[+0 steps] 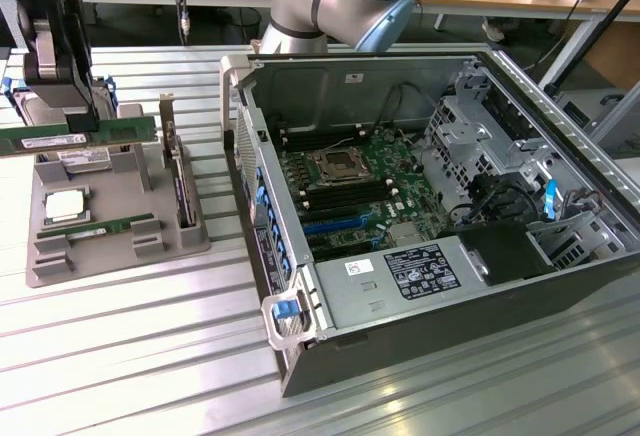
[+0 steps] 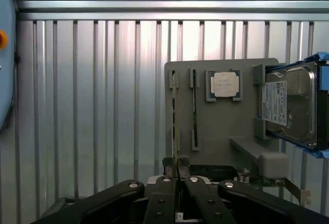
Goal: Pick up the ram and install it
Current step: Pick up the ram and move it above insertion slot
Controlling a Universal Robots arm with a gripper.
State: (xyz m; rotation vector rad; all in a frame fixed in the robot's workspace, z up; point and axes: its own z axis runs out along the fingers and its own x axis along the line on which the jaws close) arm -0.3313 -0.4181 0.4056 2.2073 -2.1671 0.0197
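Hand: closed, black fingers pinching the ram by its upper edge, upper left of the exterior view.
Ram: thin green board with a white label, long axis level, above the grey holder tray.
Memory slots: in the open steel case, well apart toward the exterior view's right.
Tabletop: ribbed aluminium.

Two ram sticks, one CPU chip, one hard drive, one computer case.
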